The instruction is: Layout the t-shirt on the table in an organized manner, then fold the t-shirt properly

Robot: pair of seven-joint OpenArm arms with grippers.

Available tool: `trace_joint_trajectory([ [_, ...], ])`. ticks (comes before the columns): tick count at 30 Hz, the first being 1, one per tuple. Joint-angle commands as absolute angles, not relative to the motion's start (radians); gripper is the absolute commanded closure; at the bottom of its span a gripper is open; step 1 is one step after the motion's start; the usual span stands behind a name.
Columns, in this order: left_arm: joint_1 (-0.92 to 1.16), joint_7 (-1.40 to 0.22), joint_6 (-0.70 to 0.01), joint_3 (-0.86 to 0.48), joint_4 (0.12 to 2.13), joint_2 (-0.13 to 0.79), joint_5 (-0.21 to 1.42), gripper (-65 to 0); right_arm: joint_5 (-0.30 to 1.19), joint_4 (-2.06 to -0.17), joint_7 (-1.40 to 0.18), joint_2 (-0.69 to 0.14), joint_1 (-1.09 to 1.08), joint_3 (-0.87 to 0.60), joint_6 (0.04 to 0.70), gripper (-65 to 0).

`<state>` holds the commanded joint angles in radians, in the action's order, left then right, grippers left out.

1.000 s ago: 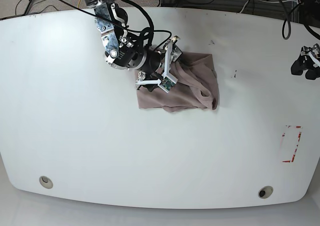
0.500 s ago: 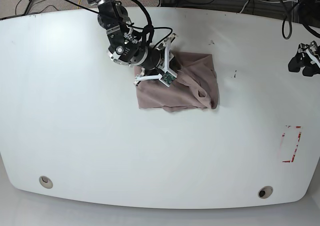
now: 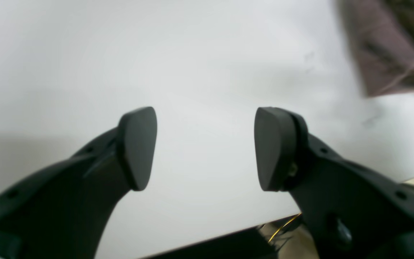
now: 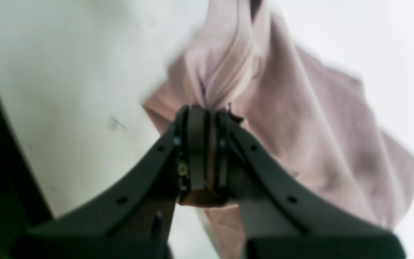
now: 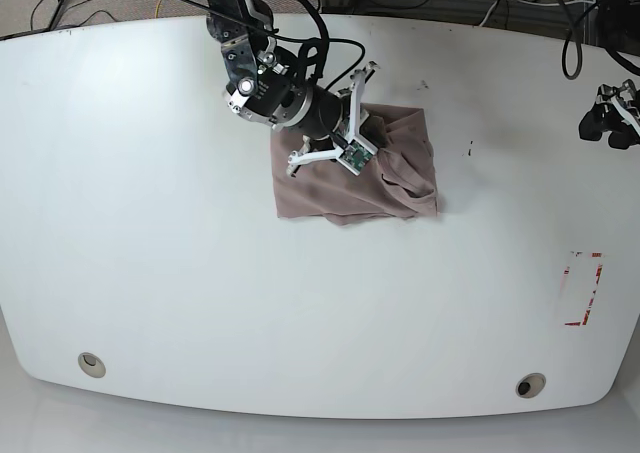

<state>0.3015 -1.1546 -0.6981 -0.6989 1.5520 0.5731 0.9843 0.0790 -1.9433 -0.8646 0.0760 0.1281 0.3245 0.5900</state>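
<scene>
T-shirt point(image 4: 300, 136) — within right gripper point(image 4: 204, 151)

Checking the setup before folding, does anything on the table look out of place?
The mauve cotton t-shirt lies bunched in a crumpled heap on the glossy white table, not spread flat. The right gripper pinches a fold of it. Nothing else stands out.
</scene>
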Motion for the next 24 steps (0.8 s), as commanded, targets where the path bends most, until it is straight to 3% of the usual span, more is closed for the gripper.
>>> trace_joint_trajectory([
  [9, 0.302, -1.156, -0.698, -0.671, 1.549, 0.570, 0.975, -40.3, 0.079, -1.922, -0.866, 0.124, 0.097, 0.426, 0.584, -2.4],
  [11, 0.302, -1.156, -0.698, -0.656, 1.552, 0.570, 0.975, -40.3, 0.081, -1.903, -0.868, 0.134, 0.087, 0.437, 0.584, -8.4],
  [17, 0.302, -1.156, -0.698, -0.634, 1.554, 0.570, 0.977, -40.3, 0.079, -1.865, -0.866, 0.142, 0.077, 0.475, 0.582, -38.4],
  [19, 0.302, -1.156, -0.698, -0.625, 1.554, 0.570, 0.977, -40.3, 0.079, -1.868, -0.865, 0.142, 0.077, 0.479, 0.582, -44.9],
  [21, 0.300, -1.156, -0.698, -0.611, 1.554, 0.570, 0.978, -40.3, 0.079, -1.870, -0.865, 0.142, 0.079, 0.481, 0.582, -46.8],
  [24, 0.297, -1.155, -0.698, -0.579, 1.554, 0.570, 0.978, -40.3, 0.079, -1.883, -0.865, 0.139, 0.085, 0.476, 0.582, -44.1],
])
